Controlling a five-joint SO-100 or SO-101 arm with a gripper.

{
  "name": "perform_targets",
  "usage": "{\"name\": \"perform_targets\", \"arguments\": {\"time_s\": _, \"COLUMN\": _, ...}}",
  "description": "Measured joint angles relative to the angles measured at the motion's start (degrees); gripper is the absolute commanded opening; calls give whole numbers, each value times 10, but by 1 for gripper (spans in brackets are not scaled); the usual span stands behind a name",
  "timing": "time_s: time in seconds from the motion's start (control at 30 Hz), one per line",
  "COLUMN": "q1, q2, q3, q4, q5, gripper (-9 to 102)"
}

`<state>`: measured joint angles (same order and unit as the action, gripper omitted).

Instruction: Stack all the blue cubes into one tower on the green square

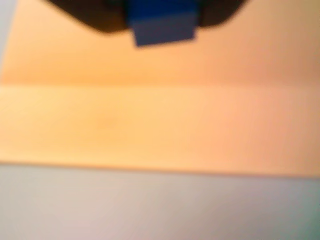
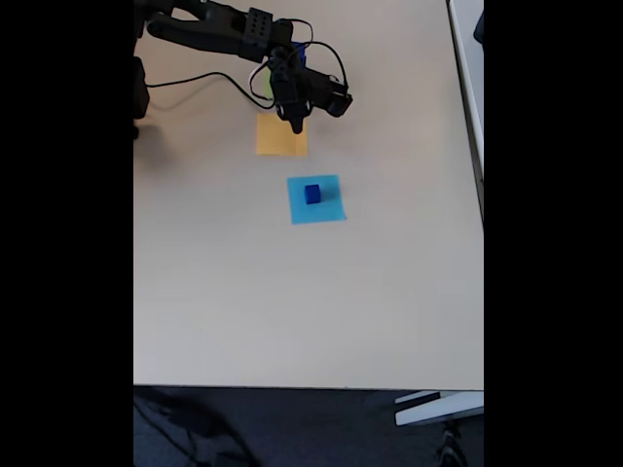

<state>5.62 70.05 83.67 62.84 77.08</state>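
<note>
A wide, pale beige table top is seen from above in the fixed view. The black jointed robot arm is stretched in from the upper left of that view, with black cables looped behind it. Its gripper is pointed down over the upper edge of a flat orange paper square. Just below this sheet, apart from it, a flat light blue paper square is laid, slightly turned. A small dark blue cube is set on the light blue sheet, near its middle. A sliver of yellow-green is glimpsed behind the arm, mostly hidden.

In the blurred wrist view, the orange paper square is spread across the middle, with grey table below it. At the top edge, another dark blue cube is seen between the dark gripper parts, apparently clamped there; whether it is lifted off the paper cannot be told.
</note>
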Motion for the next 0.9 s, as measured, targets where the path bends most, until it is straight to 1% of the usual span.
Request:
{"name": "perform_targets", "arguments": {"time_s": 0.13, "q1": -7, "q2": 10, "q3": 62, "q4": -41, "q5": 25, "gripper": 2}}
{"name": "perform_targets", "arguments": {"time_s": 0.27, "q1": -13, "q2": 12, "q3": 81, "q4": -61, "q5": 28, "gripper": 2}}
{"name": "perform_targets", "arguments": {"time_s": 0.6, "q1": 1, "q2": 12, "q3": 81, "q4": -70, "q5": 10, "gripper": 3}}
{"name": "perform_targets", "arguments": {"time_s": 0.9, "q1": -2, "q2": 12, "q3": 89, "q4": -71, "q5": 22, "gripper": 5}}
